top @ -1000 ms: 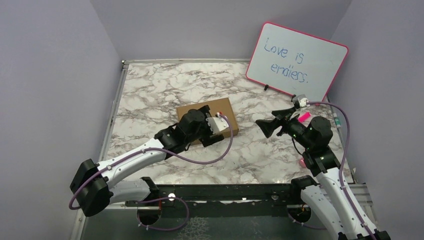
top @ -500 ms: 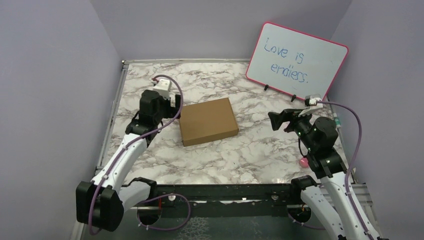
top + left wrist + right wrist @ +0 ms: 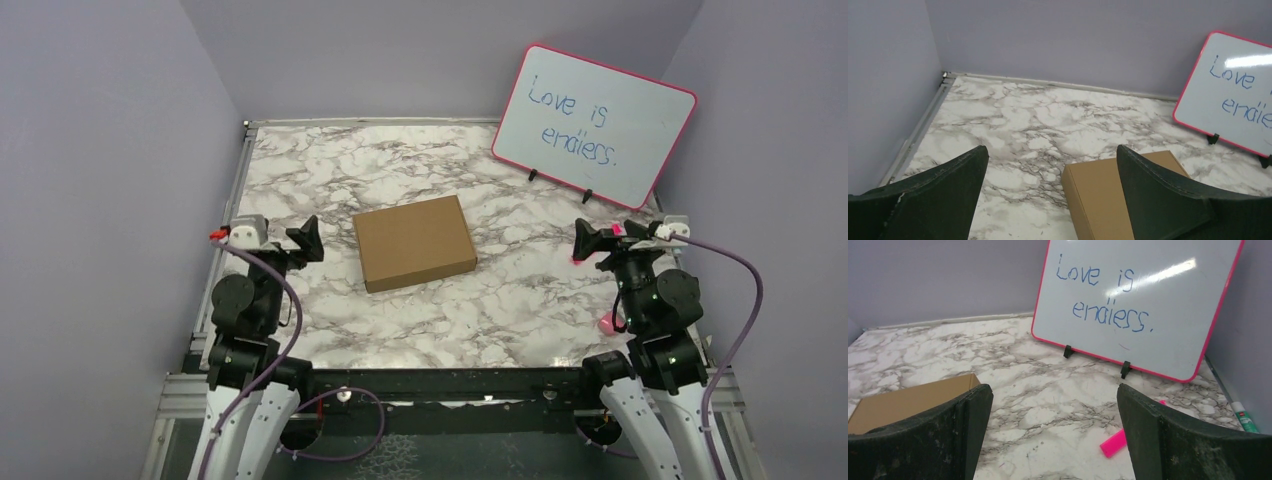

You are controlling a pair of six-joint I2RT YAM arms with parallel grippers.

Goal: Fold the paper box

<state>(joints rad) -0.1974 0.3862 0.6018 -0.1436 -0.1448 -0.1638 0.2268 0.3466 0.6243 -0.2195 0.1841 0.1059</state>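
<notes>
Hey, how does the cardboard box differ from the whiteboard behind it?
The paper box is plain brown and unmarked; the whiteboard is white with a pink frame and blue handwriting. The paper box lies flat on the table; the whiteboard stands propped up on small black feet. Both are rectangular.

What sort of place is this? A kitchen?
Probably a small robot test booth, not a home: a left arm and right arm bolted at a marble-look table edge, plain purple walls closing it in.
</notes>
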